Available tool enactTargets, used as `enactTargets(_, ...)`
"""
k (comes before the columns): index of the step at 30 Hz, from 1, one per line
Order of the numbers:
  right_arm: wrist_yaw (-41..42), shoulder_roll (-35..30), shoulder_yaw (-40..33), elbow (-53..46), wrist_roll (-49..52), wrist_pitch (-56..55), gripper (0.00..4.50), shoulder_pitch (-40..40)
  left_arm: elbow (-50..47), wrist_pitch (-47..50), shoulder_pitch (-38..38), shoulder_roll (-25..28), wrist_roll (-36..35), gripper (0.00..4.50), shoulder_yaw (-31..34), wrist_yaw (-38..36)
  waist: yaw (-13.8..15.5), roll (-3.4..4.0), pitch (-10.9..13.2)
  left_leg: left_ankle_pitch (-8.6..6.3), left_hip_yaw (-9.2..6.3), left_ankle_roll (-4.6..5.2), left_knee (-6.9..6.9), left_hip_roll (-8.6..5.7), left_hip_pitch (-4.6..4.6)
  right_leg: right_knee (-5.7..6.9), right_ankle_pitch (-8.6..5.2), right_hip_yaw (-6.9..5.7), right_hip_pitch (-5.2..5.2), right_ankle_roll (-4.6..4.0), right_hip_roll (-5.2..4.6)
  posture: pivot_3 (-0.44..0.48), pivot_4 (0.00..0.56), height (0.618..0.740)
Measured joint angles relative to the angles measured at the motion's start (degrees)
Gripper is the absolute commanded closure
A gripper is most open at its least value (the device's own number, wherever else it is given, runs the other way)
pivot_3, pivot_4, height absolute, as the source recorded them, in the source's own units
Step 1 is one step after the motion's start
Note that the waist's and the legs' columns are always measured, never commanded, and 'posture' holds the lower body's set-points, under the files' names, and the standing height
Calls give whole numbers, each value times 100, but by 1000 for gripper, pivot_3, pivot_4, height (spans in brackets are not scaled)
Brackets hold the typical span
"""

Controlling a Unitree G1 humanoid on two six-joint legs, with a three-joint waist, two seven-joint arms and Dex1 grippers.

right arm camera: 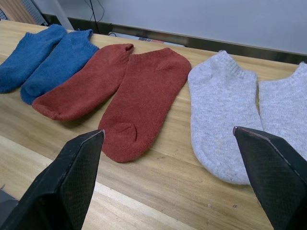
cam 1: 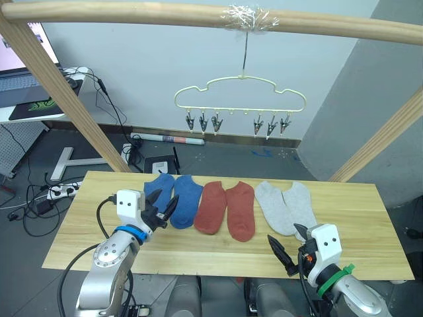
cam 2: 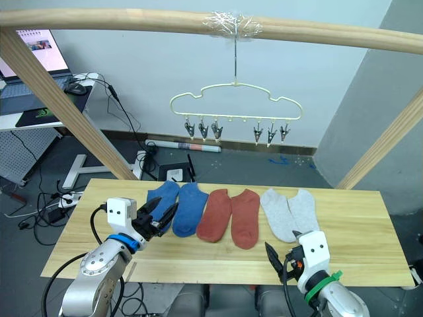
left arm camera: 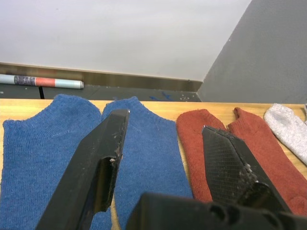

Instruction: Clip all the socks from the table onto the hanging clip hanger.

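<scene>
Socks, 6 in a row on the table: we count 2 blue socks, 2 rust-red socks, 2 grey socks. Clip hanger hangs above w/ 6 clips, all bare. Left gripper fingers open, over the blue pair; right gripper fingers open near the grey pair.

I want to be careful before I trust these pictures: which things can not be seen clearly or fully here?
- Small metal clips on the pale yellow wire clip hanger: too small in the left eye view to tell whether each is open.
- Two blue ankle socks: in the left wrist view, toes cut off by the edge and partly behind the left gripper.
- Light grey sock: cut off by the right wrist view's edge.
</scene>
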Motion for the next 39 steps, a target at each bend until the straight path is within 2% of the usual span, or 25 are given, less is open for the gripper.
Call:
enactTargets(4,15,-13,-16,-2,29,22,0,-24,101,68,-269,-59,-51,1764,38,87,9,0,0,3,-1,4,2,0,0,1,3,-1,2,1,0,103,208,740)
enactTargets(7,75,-126,-159,-23,182,262,0,-293,140,293,-755,-101,-32,1764,27,244,11,-1,0,10,-1,13,9,-1,0,0,18,0,4,6,2,102,211,740)
enactTargets(11,226,-504,-765,-313,814,931,0,-1122,200,600,-1472,-192,6,1764,-11,481,0,-1,0,23,2,30,16,-2,2,-1,43,7,8,9,5,97,214,740)
enactTargets(18,447,-1392,-1350,-387,1804,2220,0,-2995,354,468,-2041,-492,266,1764,-228,807,7,-1,5,31,-6,43,14,-1,20,-3,65,4,30,-13,15,95,226,740)
enactTargets(23,315,-1549,-1457,-415,2397,2915,0,-4172,560,320,-2389,-698,467,1764,-271,1089,4,-1,7,30,-6,43,14,-3,21,-11,67,5,40,-16,14,78,233,740)
enactTargets(28,133,-1649,-1439,-496,2830,3428,0,-4846,818,297,-2623,-838,597,1764,-273,1325,2,1,12,30,-9,43,12,-2,20,-11,68,2,38,-18,14,61,237,740)
enactTargets(39,-239,-1757,-1385,-647,3616,4126,0,-5831,1954,327,-3931,-1195,725,1764,-350,1627,-28,-4,21,30,-11,44,9,-3,17,-14,69,0,36,-15,15,26,247,740)
